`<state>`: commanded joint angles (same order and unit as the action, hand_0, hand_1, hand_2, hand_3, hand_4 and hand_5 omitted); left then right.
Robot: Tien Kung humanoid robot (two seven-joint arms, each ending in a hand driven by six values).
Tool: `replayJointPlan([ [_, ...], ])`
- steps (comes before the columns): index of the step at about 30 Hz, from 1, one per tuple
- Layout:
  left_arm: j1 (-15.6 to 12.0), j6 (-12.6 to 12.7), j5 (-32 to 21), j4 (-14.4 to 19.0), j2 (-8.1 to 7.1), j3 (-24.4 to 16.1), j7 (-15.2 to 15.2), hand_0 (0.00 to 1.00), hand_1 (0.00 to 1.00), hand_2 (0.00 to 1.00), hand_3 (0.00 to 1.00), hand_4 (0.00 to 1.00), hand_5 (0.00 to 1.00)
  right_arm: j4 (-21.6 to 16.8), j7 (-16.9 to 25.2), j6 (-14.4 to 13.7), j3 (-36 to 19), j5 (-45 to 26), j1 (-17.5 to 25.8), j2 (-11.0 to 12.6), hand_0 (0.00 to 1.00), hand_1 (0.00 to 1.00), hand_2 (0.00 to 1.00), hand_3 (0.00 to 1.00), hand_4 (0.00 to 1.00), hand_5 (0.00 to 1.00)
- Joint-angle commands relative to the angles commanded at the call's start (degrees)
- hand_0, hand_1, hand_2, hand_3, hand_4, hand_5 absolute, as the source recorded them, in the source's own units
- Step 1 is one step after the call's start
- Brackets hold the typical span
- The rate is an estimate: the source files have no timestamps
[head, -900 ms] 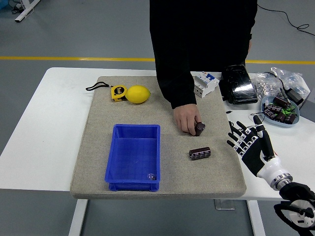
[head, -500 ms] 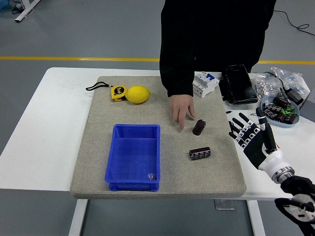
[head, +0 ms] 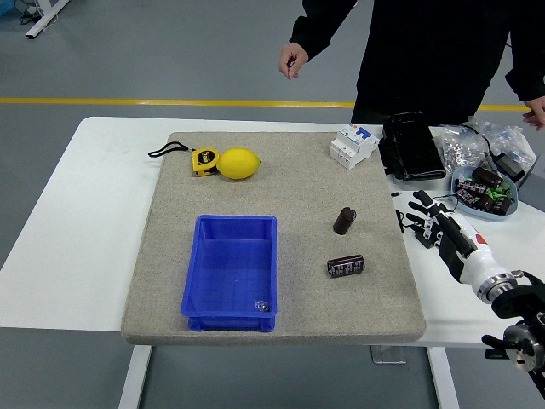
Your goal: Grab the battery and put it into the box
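Observation:
Two dark cylindrical batteries lie on the grey mat: one [head: 344, 221] near the middle right, another [head: 346, 267] a little nearer, lying on its side. The blue box [head: 231, 273] sits on the mat's near left, with a small clear object in its near corner. My right hand [head: 423, 221] comes in from the lower right, fingers spread and empty, right of the mat's edge and apart from both batteries. My left arm is out of view. A person in black stands at the far side with a hand [head: 293, 60] raised off the table.
A lemon [head: 239, 164] and a yellow tape measure [head: 203, 160] lie at the mat's far left. A white breaker [head: 353, 146], a black device [head: 411, 146] and a bowl of parts [head: 483, 189] sit at the far right.
The person let go of the farther battery, pulled the hand away from the mat and stepped right. My right hand turned but stayed in nearly the same place.

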<state>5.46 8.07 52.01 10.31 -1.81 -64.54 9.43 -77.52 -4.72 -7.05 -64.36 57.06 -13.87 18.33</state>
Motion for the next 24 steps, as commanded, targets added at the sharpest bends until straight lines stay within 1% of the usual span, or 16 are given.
replayJointPlan([
  [3, -0.04, 0.00, -0.21, 0.00, -0.04, 0.17, 0.00, 0.753, 0.700, 0.730, 0.630, 0.697, 0.627, 0.77, -0.33, 0.59, 2.45, 7.43, -3.09, 1.45, 0.826, 0.797, 0.839, 0.888, 0.998, 0.621],
  [4, -0.07, -0.01, -0.34, 0.00, -0.06, 0.26, 0.00, 0.754, 0.700, 0.729, 0.628, 0.696, 0.625, 1.12, -0.21, 0.88, 3.48, 9.67, -4.37, 1.91, 0.694, 0.715, 0.774, 0.836, 0.998, 0.438],
  [9, -0.17, 0.03, -0.77, 0.00, -0.13, 0.61, -0.03, 0.754, 0.700, 0.729, 0.628, 0.696, 0.625, 2.45, 0.98, 1.76, 7.84, 21.59, -9.75, 3.00, 0.694, 0.715, 0.774, 0.836, 0.998, 0.438],
  [10, -0.19, 0.03, -0.88, 0.00, -0.15, 0.69, -0.04, 0.754, 0.700, 0.729, 0.629, 0.697, 0.627, 2.73, 1.10, 1.80, 8.61, 23.82, -10.59, 3.06, 0.416, 0.606, 0.739, 0.806, 0.998, 0.347],
  [15, -0.22, 0.06, -1.01, 0.00, -0.19, 0.83, 0.00, 0.754, 0.700, 0.729, 0.629, 0.697, 0.627, 5.46, 1.49, 1.47, 12.83, 36.11, -15.26, 2.78, 0.416, 0.606, 0.739, 0.806, 0.998, 0.347],
  [16, -0.24, 0.05, -1.09, 0.00, -0.22, 0.92, 0.01, 0.754, 0.700, 0.728, 0.629, 0.697, 0.626, 6.39, 1.70, 1.48, 13.99, 38.72, -16.59, 2.55, 0.266, 0.418, 0.733, 0.803, 0.998, 0.341],
  [21, -0.35, 0.11, -1.37, 0.00, -0.34, 1.22, 0.06, 0.754, 0.700, 0.728, 0.629, 0.697, 0.626, 9.71, 2.30, 1.87, 17.79, 50.87, -20.83, 1.14, 0.266, 0.418, 0.733, 0.803, 0.998, 0.341],
  [22, -0.43, 0.12, -1.36, 0.00, -0.38, 1.23, 0.09, 0.755, 0.700, 0.728, 0.628, 0.698, 0.625, 10.77, 2.63, 1.64, 18.77, 52.97, -21.78, 0.57, 0.156, 0.312, 0.720, 0.798, 0.998, 0.335],
  [24, -0.47, 0.14, -1.24, 0.00, -0.41, 1.20, 0.14, 0.755, 0.700, 0.728, 0.628, 0.698, 0.625, 12.08, 2.96, 1.36, 19.78, 54.94, -22.74, -0.06, 0.156, 0.312, 0.720, 0.798, 0.998, 0.335],
])
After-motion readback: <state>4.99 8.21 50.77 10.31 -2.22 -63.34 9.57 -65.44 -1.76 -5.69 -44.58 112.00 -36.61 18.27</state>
